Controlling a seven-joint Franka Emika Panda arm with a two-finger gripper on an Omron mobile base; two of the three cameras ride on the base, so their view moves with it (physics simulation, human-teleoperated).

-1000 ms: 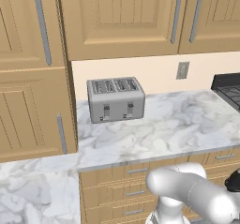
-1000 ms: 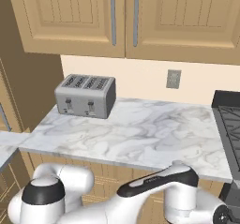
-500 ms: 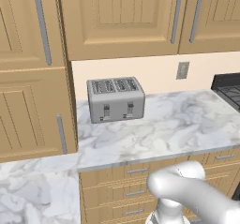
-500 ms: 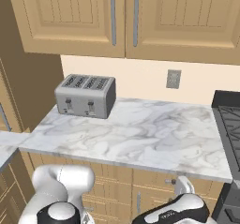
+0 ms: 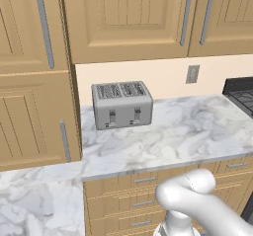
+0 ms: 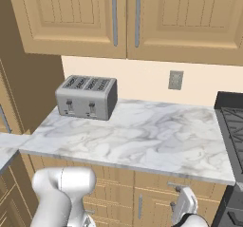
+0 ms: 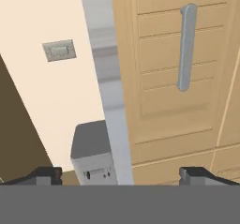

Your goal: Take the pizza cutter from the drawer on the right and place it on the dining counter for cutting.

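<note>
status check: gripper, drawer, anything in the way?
Gripper open, empty, facing cabinet front with silver bar handle. No drawer pulled out, no pizza cutter seen. Toaster on marble worktop, nothing blocking.

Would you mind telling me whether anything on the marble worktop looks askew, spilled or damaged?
Nothing stands out. The toaster sits upright and square near the wall, the marble worktop shows no spill or damage, and the drawers below are all shut.

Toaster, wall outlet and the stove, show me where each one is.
toaster (image 5: 122, 105): left base view, front face.
wall outlet (image 6: 175, 80): right base view, plate centre.
stove (image 6: 233, 121): right base view, dark top by the counter's right end.
</note>
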